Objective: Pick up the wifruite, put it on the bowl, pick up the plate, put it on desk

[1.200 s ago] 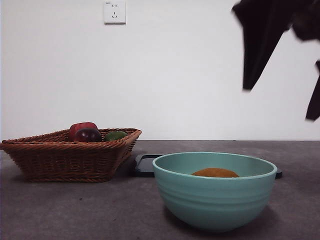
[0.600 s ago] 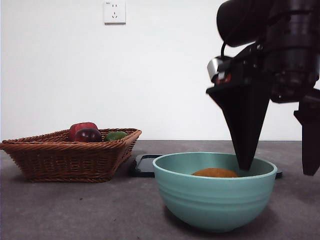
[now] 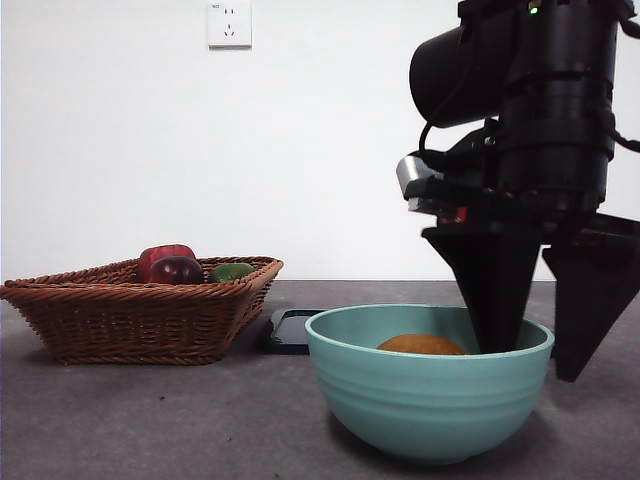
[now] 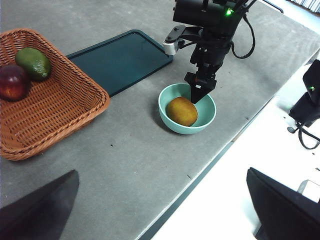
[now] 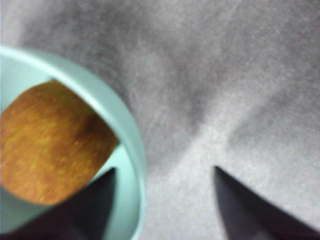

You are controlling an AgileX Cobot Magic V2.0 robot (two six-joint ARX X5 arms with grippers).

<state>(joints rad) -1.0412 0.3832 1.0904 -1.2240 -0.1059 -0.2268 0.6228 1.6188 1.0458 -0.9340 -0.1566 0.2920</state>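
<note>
Egg-shaped matte wifruite (image 4: 182, 111) inside ribbed round bowl (image 4: 169, 121)

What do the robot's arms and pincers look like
Both are matte black. The right pincer has two tapered, wedge-shaped jaws under a bulky cylindrical wrist carrying black cables, a small silver-grey module and a green indicator light. The left pincer shows only as two dark pointed jaws, plain and unmarked.

Orange-brown wifruite (image 4: 182, 111) lying inside the mint-green bowl (image 4: 206, 121).

The egg-shaped fruit rests on its side on the bowl's floor, only its rounded top peeking above the paler rim from the front. The ribbed bowl stands upright on the mottled grey bench (image 4: 130, 150), just beside a flat dark teal plate (image 4: 120, 59) lying empty.
</note>
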